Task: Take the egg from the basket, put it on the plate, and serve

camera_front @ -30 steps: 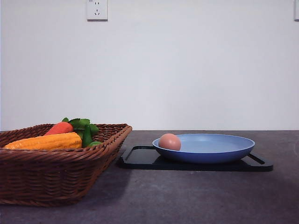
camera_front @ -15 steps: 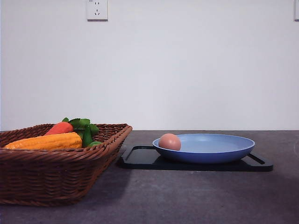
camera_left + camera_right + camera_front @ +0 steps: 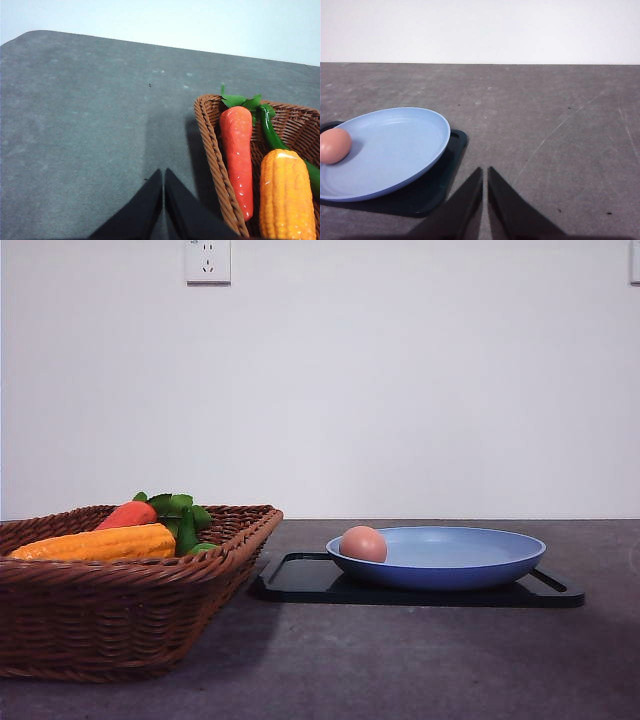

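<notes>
The egg (image 3: 363, 543) lies in the plate (image 3: 470, 565) on the tray (image 3: 300, 580), beside the basket (image 3: 120, 620), both hands (image 3: 163, 176) (image 3: 485, 175) pressed together over the table (image 3: 420, 660).

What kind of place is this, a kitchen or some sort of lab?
Probably a staged test table, not a real kitchen: a bare grey tabletop against a blank wall with a power socket, set with only a wicker basket of vegetables and an egg on a blue plate.

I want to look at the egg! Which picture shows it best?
The front view: the egg sits whole at the left side of the blue plate, seen side-on. The right wrist view cuts part of it off at the picture's edge. The left wrist view looks at the basket.
</notes>
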You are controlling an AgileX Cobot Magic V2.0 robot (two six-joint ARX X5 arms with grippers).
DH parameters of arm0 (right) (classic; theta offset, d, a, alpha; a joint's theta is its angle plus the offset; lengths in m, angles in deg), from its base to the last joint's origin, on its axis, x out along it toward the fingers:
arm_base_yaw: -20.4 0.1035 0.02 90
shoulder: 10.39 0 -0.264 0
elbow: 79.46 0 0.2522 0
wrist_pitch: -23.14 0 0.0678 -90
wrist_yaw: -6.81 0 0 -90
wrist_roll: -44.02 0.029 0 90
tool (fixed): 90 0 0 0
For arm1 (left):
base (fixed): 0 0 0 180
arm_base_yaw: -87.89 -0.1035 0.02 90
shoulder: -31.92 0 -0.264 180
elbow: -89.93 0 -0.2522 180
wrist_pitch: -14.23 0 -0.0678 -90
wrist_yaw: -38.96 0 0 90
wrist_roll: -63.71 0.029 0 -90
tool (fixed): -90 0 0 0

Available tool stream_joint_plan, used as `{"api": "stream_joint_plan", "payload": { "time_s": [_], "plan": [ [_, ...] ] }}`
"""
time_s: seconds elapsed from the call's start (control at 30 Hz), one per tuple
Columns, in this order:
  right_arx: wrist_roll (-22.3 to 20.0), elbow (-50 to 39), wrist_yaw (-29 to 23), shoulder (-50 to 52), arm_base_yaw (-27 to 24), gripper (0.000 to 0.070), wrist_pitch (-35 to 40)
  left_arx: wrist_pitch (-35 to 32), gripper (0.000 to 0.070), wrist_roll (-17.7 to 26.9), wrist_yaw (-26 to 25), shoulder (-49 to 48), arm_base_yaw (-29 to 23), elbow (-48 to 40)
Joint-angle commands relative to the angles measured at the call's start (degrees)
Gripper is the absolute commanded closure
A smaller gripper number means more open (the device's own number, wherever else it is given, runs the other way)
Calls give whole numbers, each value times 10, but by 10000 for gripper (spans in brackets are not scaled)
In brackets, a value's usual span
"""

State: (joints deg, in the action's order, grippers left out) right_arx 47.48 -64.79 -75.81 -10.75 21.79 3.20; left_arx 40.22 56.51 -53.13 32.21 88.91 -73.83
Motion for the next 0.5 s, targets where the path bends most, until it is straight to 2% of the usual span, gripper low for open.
{"api": "stream_joint_plan", "payload": {
  "time_s": [0.0,0.47],
  "plan": [
    [9,-2,-1,2,-1,700,6,19,700,-3,-9,-1,0,-9],
    [9,-2,-1,2,-1,700,6,19,700,-3,-9,-1,0,-9]
  ]
}}
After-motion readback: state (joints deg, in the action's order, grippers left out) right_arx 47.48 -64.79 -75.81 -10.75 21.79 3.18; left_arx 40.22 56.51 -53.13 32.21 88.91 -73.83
